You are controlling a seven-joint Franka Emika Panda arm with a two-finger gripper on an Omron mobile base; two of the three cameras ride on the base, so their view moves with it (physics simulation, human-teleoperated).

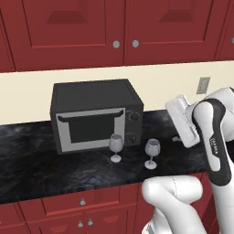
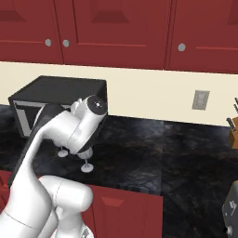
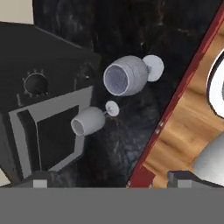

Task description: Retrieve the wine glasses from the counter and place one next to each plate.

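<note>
Two wine glasses stand upright on the black marbled counter (image 1: pixel 55 169) just in front of a dark microwave oven (image 1: pixel 93 114): the left glass (image 1: pixel 115 147) close by its door, the right glass (image 1: pixel 152 152) nearer the counter's front edge, the two near each other but apart. The gripper (image 3: pixel 109 180) hangs above the counter to the right of them with its jaws spread wide and nothing between them, its dark fingertips (image 3: pixel 37 178) clear of both glasses.
</note>
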